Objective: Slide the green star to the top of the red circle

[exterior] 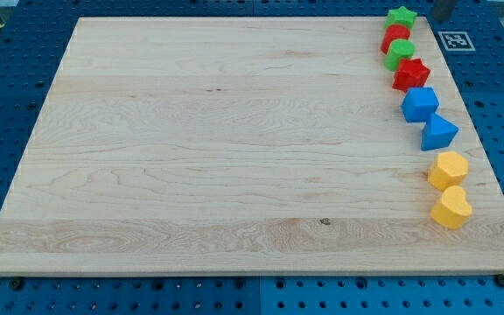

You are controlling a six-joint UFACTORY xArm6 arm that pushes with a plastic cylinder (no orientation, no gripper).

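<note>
The green star point(402, 16) sits at the view's top right corner of the wooden board point(217, 149). It touches the upper edge of the red circle point(395, 37), which lies just below it. My tip point(441, 17) shows as a dark rod end at the view's top right, off the board's edge. It is to the right of the green star, a short gap away, not touching it.
A column of blocks runs down the board's right edge below the red circle: a green circle point(400, 53), a red star point(411, 74), a blue cube point(420, 103), a blue triangle point(439, 133), a yellow hexagon point(448, 169) and a yellow heart point(451, 208). A marker tag point(455, 40) lies beside the board.
</note>
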